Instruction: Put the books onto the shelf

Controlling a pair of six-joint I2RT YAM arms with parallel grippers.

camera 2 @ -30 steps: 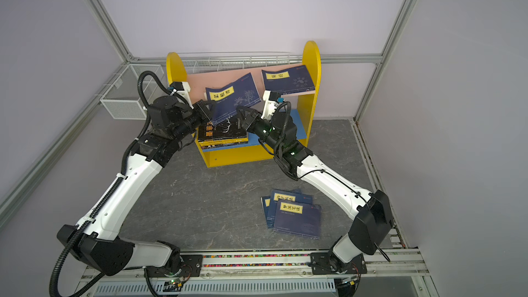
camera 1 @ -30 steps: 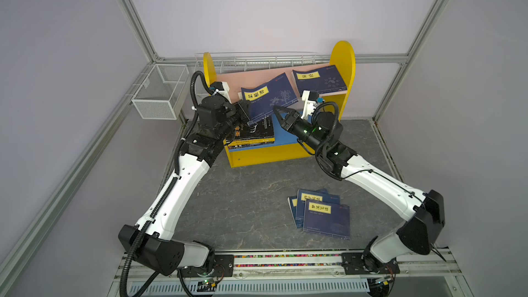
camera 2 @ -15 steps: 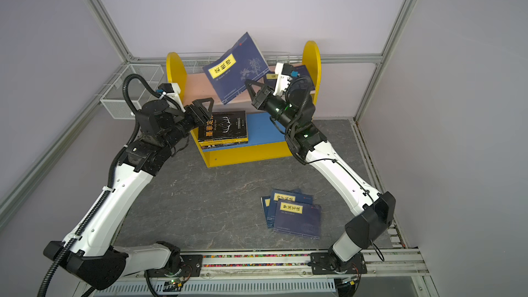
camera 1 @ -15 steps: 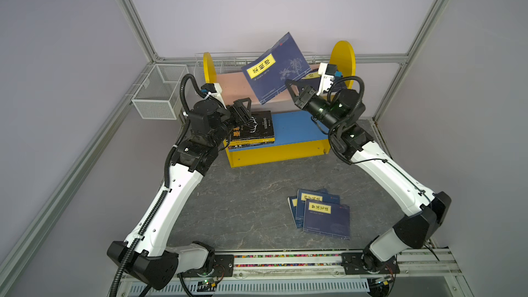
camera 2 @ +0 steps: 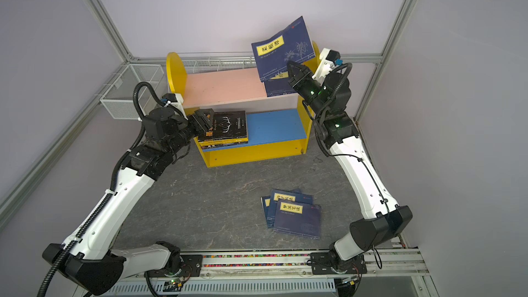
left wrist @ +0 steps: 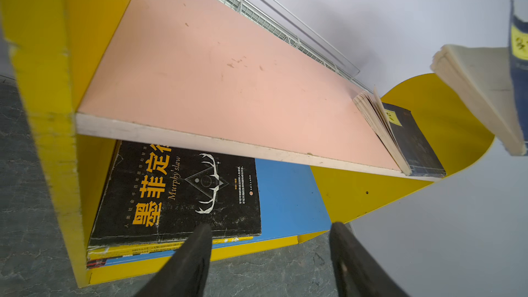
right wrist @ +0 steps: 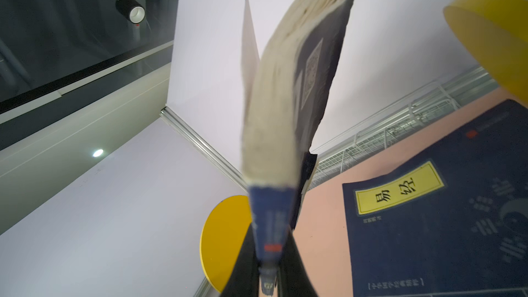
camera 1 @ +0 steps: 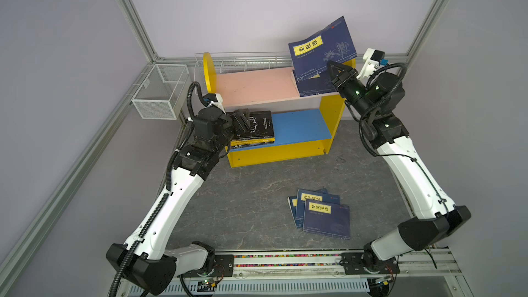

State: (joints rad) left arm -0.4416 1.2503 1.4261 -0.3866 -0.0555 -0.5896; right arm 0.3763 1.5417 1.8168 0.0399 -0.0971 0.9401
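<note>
The shelf [camera 1: 251, 87] stands at the back, its pink board mostly bare. My right gripper [camera 1: 331, 65] is shut on the lower edge of a navy book [camera 1: 323, 50], held upright and tilted above the board's right end; the right wrist view shows the right gripper [right wrist: 270, 238] pinching the spine. Under it another navy book [camera 1: 317, 88] lies flat. On the blue board's left end a stack topped by a black book [camera 1: 261, 125] rests. My left gripper [camera 1: 243, 120] hovers open at that stack's left edge, and the left gripper [left wrist: 271, 225] holds nothing. Three navy books [camera 1: 325, 215] lie on the floor.
A white wire basket [camera 1: 160, 95] hangs at the back left, and a wire rail [camera 1: 245, 62] runs behind the shelf. The right half of the blue board [camera 1: 300, 125] is bare. Grey floor [camera 1: 251, 195] spreads between the shelf and the floor books.
My left gripper let go of the navy book, opened and drew back left. My right gripper carried that book up and right, over the pink board's right end.
</note>
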